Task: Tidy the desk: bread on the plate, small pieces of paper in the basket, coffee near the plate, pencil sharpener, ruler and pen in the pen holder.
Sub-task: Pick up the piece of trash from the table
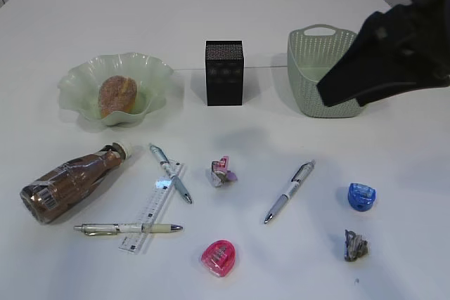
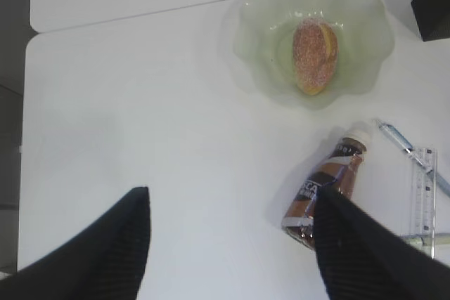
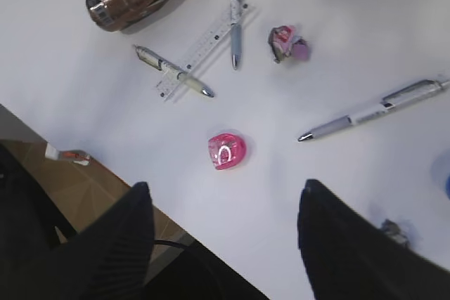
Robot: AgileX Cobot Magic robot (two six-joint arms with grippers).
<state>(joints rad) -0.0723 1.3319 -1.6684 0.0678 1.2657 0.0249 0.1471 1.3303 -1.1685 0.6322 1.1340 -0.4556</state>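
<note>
We see the bread [image 1: 117, 95] sitting in the plate [image 1: 155, 75], so that part looks done. The coffee [image 1: 67, 183] lies on its side on the desk [image 1: 281, 5], near the plate and just under our left end effector [image 2: 232, 244]. Its two fingers stand wide apart and hold nothing. Our right end effector [image 3: 225, 240] is wide open and empty too, high above the desk near the basket.

We think the crumpled pink paper comes next. For the coffee, we should later go down with one finger on each side of the bottle's fat middle, squeeze gently, then stand it up close to the plate. We must not bump the ruler [image 1: 152, 206] or the pens beside it.

The coffee and the pen holder [image 1: 224, 73] wait for later
</note>
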